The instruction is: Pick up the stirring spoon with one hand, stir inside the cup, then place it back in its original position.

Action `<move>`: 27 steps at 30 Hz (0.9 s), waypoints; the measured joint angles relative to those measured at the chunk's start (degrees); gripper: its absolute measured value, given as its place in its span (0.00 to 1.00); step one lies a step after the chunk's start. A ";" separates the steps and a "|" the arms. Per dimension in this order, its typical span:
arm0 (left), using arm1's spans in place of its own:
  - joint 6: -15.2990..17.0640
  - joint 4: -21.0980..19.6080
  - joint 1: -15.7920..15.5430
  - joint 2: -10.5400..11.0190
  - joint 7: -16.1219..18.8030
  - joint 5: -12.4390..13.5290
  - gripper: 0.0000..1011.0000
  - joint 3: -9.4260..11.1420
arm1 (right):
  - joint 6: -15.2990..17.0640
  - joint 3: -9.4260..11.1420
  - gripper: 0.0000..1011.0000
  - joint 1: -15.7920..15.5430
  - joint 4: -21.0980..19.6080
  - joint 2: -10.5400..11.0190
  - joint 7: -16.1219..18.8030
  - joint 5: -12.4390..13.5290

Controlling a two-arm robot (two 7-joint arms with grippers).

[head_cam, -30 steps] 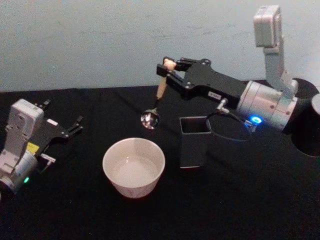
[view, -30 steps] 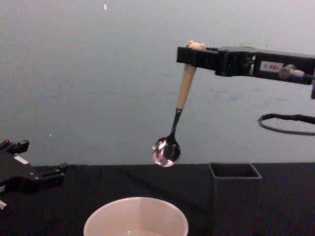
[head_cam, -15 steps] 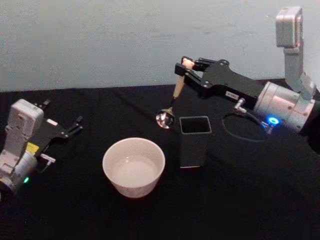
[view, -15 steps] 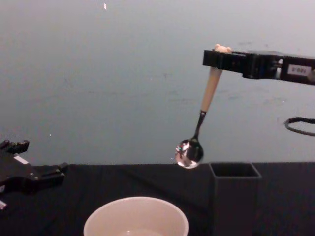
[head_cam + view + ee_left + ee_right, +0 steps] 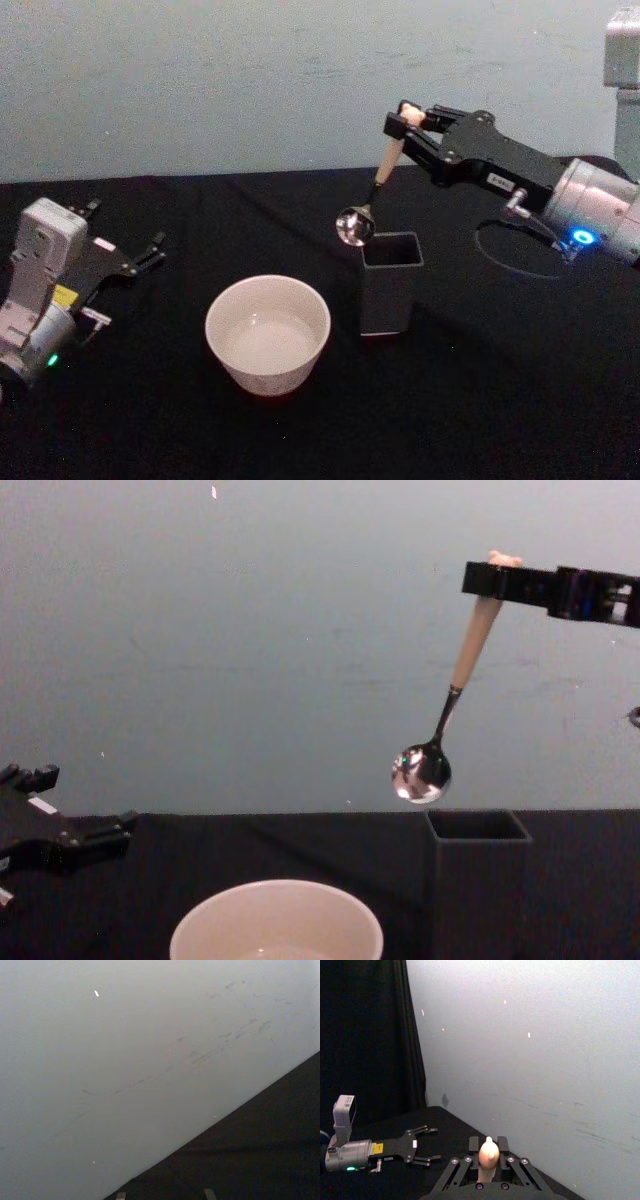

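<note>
While the right gripper's clamped fingers half hide its bear top, the slim beige-handled metal spoon hangs tilted, bowl down, just above the dark grey square holder's left rim. The left gripper lies splayed near the table's left edge.

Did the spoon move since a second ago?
Yes. The stirring spoon moved to the robot's right, toward the holder; its bowl now hangs just above the holder's left rim.

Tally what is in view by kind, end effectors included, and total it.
stirring spoon: 1
cup: 1
dark grey holder: 1
end effectors: 2 (left end effector, right end effector)
Total: 5
</note>
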 joint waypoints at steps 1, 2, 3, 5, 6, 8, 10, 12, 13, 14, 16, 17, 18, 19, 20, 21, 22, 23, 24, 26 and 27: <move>0.00 0.00 0.00 0.00 0.00 0.00 0.99 0.00 | -0.06 0.13 0.21 -0.12 -0.06 0.18 0.00 0.17; 0.00 0.00 0.00 0.00 0.00 0.00 0.99 0.00 | -0.13 0.26 0.21 -0.23 -0.14 0.34 0.00 0.31; 0.00 0.00 0.00 0.00 0.00 0.00 0.99 0.00 | -0.22 0.37 0.21 -0.35 -0.22 0.49 -0.01 0.41; 0.00 0.00 0.00 0.00 0.00 0.00 0.99 0.00 | -0.44 0.67 0.21 -0.67 -0.37 0.94 -0.03 0.67; 0.00 0.00 0.00 0.00 0.00 0.00 0.99 0.00 | -0.59 0.86 0.21 -0.83 -0.42 1.21 -0.03 0.81; 0.00 0.00 0.00 0.00 0.00 0.00 0.99 0.00 | -0.69 0.99 0.21 -0.97 -0.43 1.42 -0.03 0.90; 0.00 0.00 0.00 0.00 0.00 0.00 0.99 0.00 | -0.87 1.16 0.21 -1.13 -0.43 1.69 -0.04 1.00; 0.00 0.00 0.00 0.00 0.00 0.00 0.99 0.00 | -1.08 1.28 0.21 -1.25 -0.39 1.87 -0.12 1.01; 0.00 0.00 0.00 0.00 0.00 0.00 0.99 0.00 | -1.12 1.31 0.21 -1.27 -0.33 1.92 -0.17 1.01; 0.00 0.00 0.00 0.00 0.00 0.00 0.99 0.00 | -1.16 1.32 0.21 -1.28 -0.27 1.96 -0.22 1.00; 0.00 0.00 0.00 0.00 0.00 0.00 0.99 0.00 | -1.24 1.34 0.21 -1.32 -0.15 2.04 -0.29 0.95; 0.00 0.00 0.00 0.00 0.00 0.00 0.99 0.00 | -1.32 1.37 0.21 -1.38 -0.03 2.14 -0.32 0.91; 0.00 0.00 0.00 0.00 0.00 0.00 0.99 0.00 | -1.36 1.38 0.21 -1.42 0.04 2.19 -0.32 0.87; 0.00 0.00 0.00 0.00 0.00 0.00 0.99 0.00 | -1.40 1.39 0.21 -1.45 0.09 2.24 -0.33 0.82; 0.00 0.00 0.00 0.00 0.00 0.00 0.99 0.00 | -1.40 1.39 0.21 -1.45 0.09 2.24 -0.33 0.82; 0.00 0.00 0.00 0.00 0.00 0.00 0.99 0.00 | -1.43 1.39 0.21 -1.50 0.29 2.33 -0.40 0.55; 0.00 0.00 0.00 0.00 0.00 0.00 0.99 0.00 | -1.43 1.39 0.21 -1.52 0.35 2.35 -0.42 0.46; 0.00 0.00 0.00 0.00 0.00 0.00 0.99 0.00 | -1.44 1.38 0.21 -1.58 0.50 2.40 -0.43 0.27; 0.00 0.00 0.00 0.00 0.00 0.00 0.99 0.00 | -1.44 1.36 0.21 -1.59 0.56 2.43 -0.44 0.17; 0.00 0.00 0.00 0.00 0.00 0.00 0.99 0.00 | -1.43 1.20 0.21 -1.62 0.76 2.46 -0.44 -0.18; 0.00 0.00 0.00 0.00 0.00 0.00 0.99 0.00 | -1.41 1.10 0.21 -1.62 0.83 2.48 -0.44 -0.37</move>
